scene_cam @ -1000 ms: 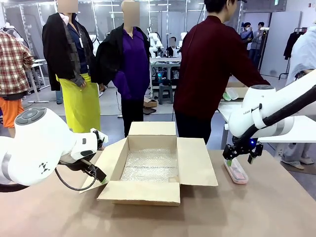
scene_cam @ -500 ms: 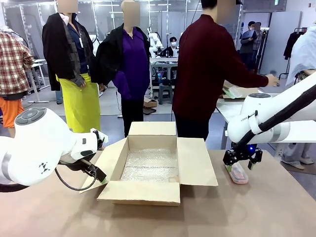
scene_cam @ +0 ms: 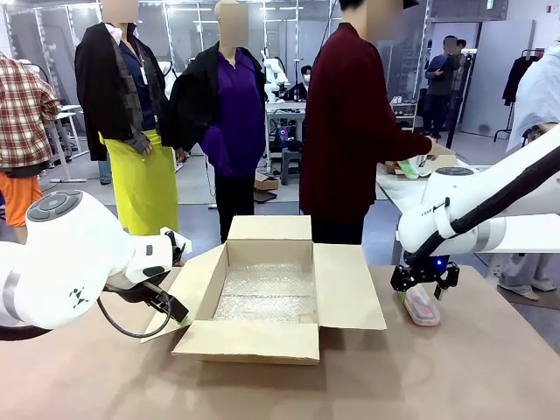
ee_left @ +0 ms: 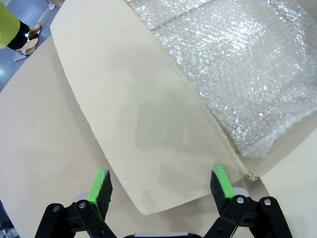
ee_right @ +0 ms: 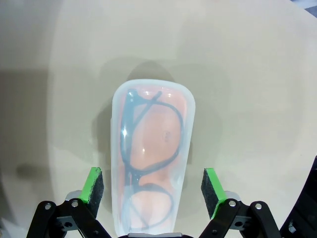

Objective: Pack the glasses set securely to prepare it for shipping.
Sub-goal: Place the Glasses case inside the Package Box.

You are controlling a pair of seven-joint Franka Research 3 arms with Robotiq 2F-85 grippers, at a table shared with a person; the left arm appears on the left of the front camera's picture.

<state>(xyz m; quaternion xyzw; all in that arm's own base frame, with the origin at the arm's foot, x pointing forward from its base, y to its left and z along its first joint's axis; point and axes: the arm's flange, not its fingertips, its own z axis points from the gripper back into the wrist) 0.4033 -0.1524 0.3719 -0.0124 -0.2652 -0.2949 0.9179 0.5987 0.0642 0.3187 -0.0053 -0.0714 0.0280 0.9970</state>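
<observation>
Pink glasses case (ee_right: 151,148), lying flat — long axis between spread fingers (ee_right: 94,184) of right hand (ee_right: 153,186)

A brown table (scene_cam: 455,376) is stretching across the lower frame. Behind it, a grey floor (scene_cam: 197,188) is running back toward glass partitions (scene_cam: 61,52) at upper left. A white table (scene_cam: 390,194) is standing at right, and a dark stool (scene_cam: 294,162) is sitting at centre.

The open brown cardboard box (scene_cam: 254,343) is free from above; clear bubble wrap (scene_cam: 267,293) covers its floor. Its left flap (ee_left: 148,124) is beside the left end effector (ee_left: 161,181). Right of the box, bare bench (scene_cam: 455,367) surrounds the pale pink translucent glasses case (ee_right: 151,163).
</observation>
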